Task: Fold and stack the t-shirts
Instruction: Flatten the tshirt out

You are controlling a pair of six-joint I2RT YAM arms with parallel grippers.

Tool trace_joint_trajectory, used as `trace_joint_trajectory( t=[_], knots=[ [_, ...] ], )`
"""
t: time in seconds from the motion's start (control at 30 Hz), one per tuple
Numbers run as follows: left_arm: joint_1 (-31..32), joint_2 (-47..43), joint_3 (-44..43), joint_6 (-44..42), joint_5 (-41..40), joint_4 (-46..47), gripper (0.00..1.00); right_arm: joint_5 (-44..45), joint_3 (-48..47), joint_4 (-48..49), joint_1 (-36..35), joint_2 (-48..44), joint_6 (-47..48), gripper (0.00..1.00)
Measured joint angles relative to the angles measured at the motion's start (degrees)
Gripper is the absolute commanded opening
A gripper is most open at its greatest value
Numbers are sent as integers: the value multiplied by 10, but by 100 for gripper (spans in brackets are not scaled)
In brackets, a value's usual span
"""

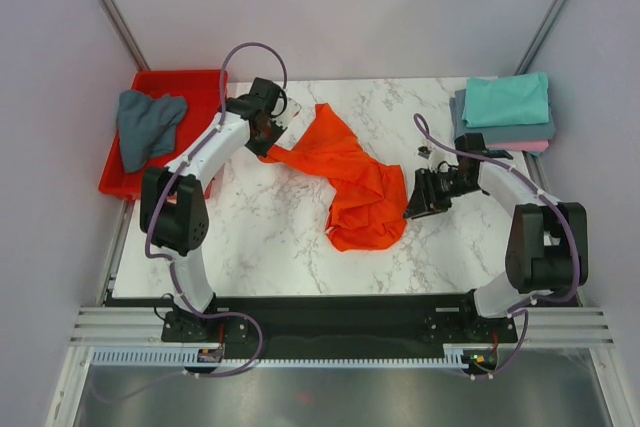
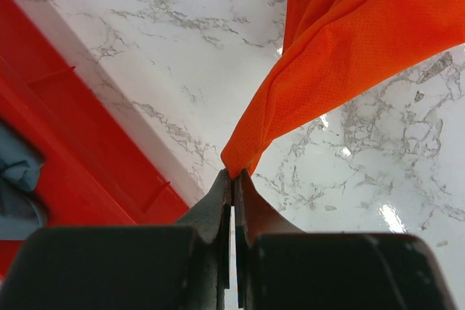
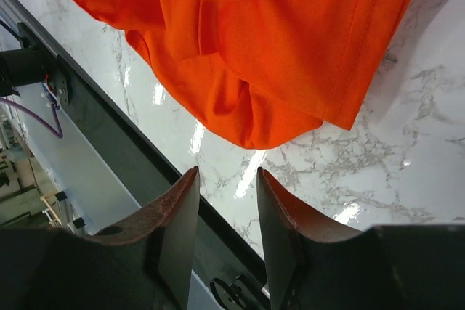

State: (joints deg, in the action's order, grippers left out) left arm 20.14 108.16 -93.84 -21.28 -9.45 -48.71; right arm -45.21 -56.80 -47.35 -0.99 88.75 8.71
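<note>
1. The left fingers point(image 2: 234, 179) are clenched on a corner of the orange shirt point(image 1: 352, 187), holding it up near the tray point(image 1: 205, 82), probably to spread it for folding.
2. The right fingers point(image 1: 411, 205) are released and hold nothing. They sit just beside the shirt's bunched near end, likely going for a second corner.
3. The shirt sprawls mid-worktop point(image 1: 250, 237), with bare marble nearer the arms. The stack point(image 1: 505, 112) sits at the far right corner, and a grey shirt point(image 1: 148, 127) waits in the tray.

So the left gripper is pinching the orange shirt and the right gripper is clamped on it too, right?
No. The left gripper does pinch the orange shirt, but the right gripper is open and holds nothing, as the right wrist view shows.
</note>
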Motion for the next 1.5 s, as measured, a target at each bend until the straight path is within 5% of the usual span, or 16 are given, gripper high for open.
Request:
trace_joint_trajectory(
  t=[0.77,1.3,1.5],
  knots=[
    [12,0,-1,5,10,-9,2,30,-7,105,50,154,-62,42],
    [16,0,-1,4,5,-9,2,-13,-18,123,55,181,-68,1],
    [19,0,-1,4,5,-9,2,-14,-17,122,63,162,-69,0]
  ],
)
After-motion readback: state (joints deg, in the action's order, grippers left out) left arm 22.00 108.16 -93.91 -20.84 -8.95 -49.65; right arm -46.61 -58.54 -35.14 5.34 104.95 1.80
